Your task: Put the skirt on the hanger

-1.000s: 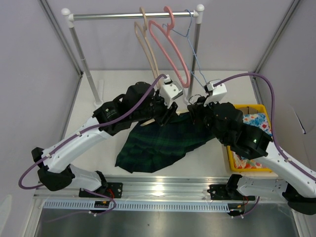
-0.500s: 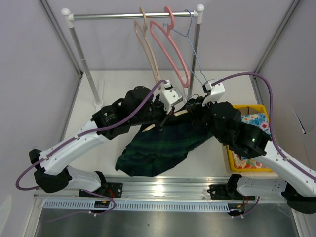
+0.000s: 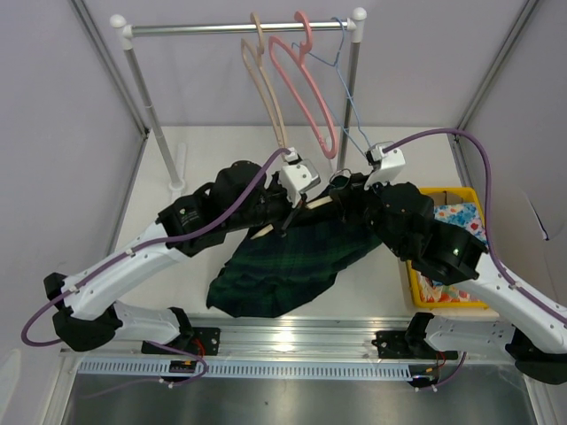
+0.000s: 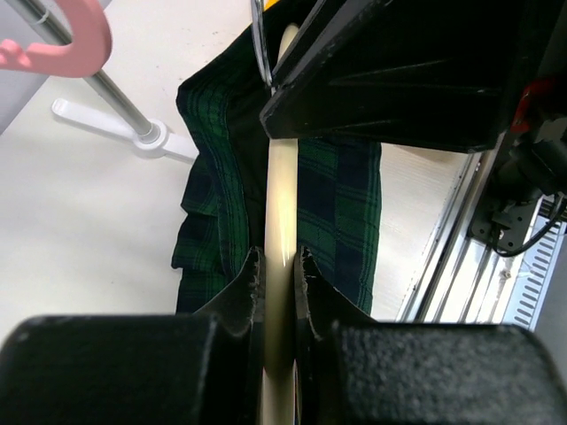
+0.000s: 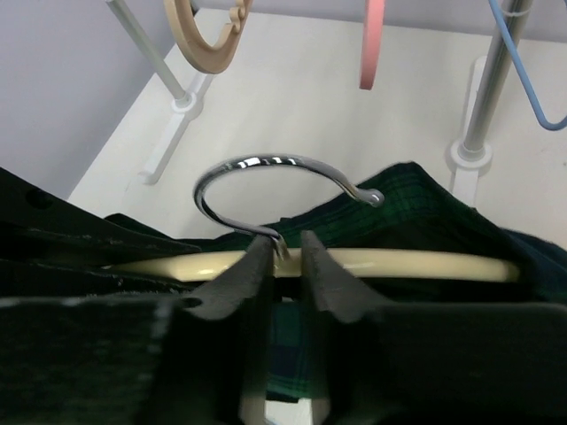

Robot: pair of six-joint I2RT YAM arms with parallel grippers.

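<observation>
Green plaid skirt [image 3: 275,270], one, cream hanger [image 4: 278,221], one

skirt [image 3: 283,266] dk green/navy plaid; hanger [image 4: 279,208] pale cream w/ chrome hook [image 5: 257,162]; bin [image 3: 452,305] yellow; cloth [image 3: 456,215] blue-orange floral.

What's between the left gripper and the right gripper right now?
Left wrist view: a stretch of the hanger runs from the left gripper to the right gripper, the skirt beneath it.

From above we lose most of the pale cream-yellow plastic hanger [image 3: 317,202] and the 12 o'clock edge of the dark green plaid skirt [image 3: 283,261] under the left arm [image 3: 213,208] and right arm [image 3: 416,226].
</observation>
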